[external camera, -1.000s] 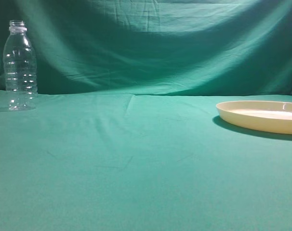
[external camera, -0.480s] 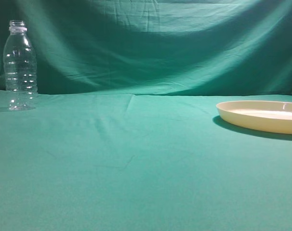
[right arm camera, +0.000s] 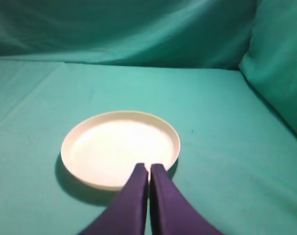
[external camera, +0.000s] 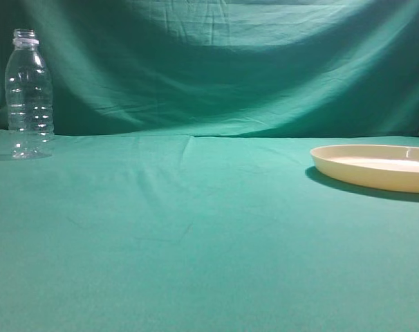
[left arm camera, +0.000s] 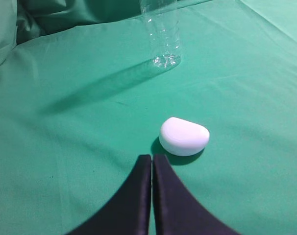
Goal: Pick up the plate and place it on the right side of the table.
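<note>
Round cream plastic plate (external camera: 375, 167) lies flat on teal cloth-draped table (external camera: 196, 235), right side; right gripper (right arm camera: 149, 169) above its near rim, jaws clenched empty; left gripper (left arm camera: 152, 159) likewise clenched.

Exterior table-height, facing backdrop; wrists angled down; plate (external camera: 375, 167) shared.

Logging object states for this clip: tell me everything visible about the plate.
The plate is round, wide and shallow, cream-coloured, plastic by its look, with a low raised rim and nothing in it. It lies flat and upright on the table at the exterior view's right edge, partly cut off. The right gripper, shut, hovers at its near rim; contact cannot be told.
</note>
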`<move>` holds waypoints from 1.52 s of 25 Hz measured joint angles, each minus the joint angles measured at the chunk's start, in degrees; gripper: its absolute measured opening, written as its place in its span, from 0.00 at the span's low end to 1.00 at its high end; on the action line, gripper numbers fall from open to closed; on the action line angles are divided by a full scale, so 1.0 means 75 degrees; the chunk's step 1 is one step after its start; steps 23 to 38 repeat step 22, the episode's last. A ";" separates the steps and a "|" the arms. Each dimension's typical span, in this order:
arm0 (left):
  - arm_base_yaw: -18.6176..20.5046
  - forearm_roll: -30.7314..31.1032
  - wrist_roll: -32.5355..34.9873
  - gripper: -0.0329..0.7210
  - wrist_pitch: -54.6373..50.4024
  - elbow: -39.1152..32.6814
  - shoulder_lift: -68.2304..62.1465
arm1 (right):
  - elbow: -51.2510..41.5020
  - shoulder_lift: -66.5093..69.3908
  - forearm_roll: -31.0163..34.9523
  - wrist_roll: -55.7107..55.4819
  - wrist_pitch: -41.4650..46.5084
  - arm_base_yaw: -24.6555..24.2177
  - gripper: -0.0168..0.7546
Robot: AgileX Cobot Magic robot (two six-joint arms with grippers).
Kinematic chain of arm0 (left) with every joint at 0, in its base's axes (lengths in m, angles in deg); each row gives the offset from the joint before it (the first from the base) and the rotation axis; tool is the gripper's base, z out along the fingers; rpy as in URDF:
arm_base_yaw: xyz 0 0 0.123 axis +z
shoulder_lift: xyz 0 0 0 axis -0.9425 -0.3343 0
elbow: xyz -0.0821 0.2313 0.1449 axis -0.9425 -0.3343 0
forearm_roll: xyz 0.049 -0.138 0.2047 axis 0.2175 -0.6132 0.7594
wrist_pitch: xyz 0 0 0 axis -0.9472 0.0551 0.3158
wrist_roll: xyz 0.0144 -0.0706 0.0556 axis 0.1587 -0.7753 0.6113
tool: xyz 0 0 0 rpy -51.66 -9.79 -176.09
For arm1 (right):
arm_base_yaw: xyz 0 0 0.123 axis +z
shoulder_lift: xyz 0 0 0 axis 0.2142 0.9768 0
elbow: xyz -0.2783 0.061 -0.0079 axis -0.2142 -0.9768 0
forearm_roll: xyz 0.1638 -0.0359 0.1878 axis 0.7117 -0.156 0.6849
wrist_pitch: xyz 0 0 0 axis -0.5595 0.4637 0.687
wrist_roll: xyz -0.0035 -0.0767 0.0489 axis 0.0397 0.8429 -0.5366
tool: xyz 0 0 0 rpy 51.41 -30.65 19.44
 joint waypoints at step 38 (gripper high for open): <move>0.0000 0.0000 0.0000 0.04 0.0000 0.0000 0.0000 | -0.0686 0.0000 -0.0028 -0.0085 -0.0144 0.0000 0.02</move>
